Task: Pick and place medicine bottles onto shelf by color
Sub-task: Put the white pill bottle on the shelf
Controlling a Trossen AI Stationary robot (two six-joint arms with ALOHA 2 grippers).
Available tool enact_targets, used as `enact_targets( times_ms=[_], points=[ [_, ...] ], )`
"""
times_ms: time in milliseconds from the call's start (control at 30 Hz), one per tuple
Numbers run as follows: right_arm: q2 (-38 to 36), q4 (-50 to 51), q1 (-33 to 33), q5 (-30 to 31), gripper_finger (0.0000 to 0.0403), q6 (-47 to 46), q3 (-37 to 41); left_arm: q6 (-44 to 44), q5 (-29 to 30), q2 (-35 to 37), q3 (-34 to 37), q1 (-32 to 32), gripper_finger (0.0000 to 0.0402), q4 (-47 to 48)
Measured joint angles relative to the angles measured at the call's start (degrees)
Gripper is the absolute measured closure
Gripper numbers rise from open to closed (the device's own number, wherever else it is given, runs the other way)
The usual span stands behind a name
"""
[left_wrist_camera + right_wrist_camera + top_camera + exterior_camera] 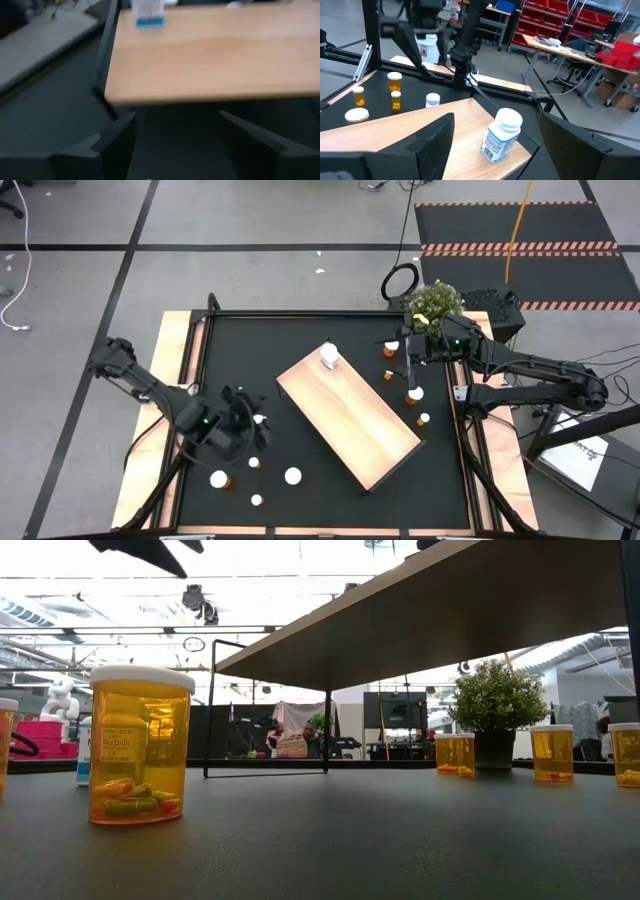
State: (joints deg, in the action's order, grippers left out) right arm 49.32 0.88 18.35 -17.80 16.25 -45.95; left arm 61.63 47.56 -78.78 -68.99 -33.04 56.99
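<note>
Bottles (pixel 292 476) dot the lower left near my wide left claw (pixel 252 428), one white bottle (pixel 329 358) tops the shelf (pixel 350 416), my right claw (pixel 409 360) wide too.

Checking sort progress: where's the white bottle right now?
The white bottle stands on the shelf, at its far corner in the high view, near the middle of the table. No other bottle is on the shelf; neither pincer touches it.

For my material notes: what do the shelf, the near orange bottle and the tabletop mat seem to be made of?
Shelf: pale wood, matte, faint grain visible.
Orange bottle: translucent amber plastic, probably; capsules show through, opaque white cap.
Tabletop mat: black, dull, finely textured, perhaps rubber or foam.
</note>
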Motion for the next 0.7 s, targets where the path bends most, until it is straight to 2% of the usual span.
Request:
enact_targets(
  times_ms=[133,233,333,433,700],
  points=[
    [0.00,-1.47,0.00,0.00,0.0119,1.47,0.00,12.00,-0.72,-3.12,0.00,-1.27,0.0126,6.57],
    [-0.02,-3.11,0.00,0.00,0.0119,2.30,0.00,23.82,-7.30,-6.01,0.02,-0.87,0.0126,12.97],
    [0.00,-3.92,0.01,0.00,0.0119,3.40,0.00,32.05,-12.89,-9.41,0.01,-0.22,0.0126,17.99],
    [-0.02,-4.95,0.04,0.00,0.0119,4.71,0.00,35.68,-16.13,-12.54,0.04,-0.05,0.0126,19.75],
    [0.00,-7.99,0.04,-0.01,0.0119,6.09,0.00,39.63,-17.58,-17.62,0.02,0.92,0.0126,19.04]
  ],
)
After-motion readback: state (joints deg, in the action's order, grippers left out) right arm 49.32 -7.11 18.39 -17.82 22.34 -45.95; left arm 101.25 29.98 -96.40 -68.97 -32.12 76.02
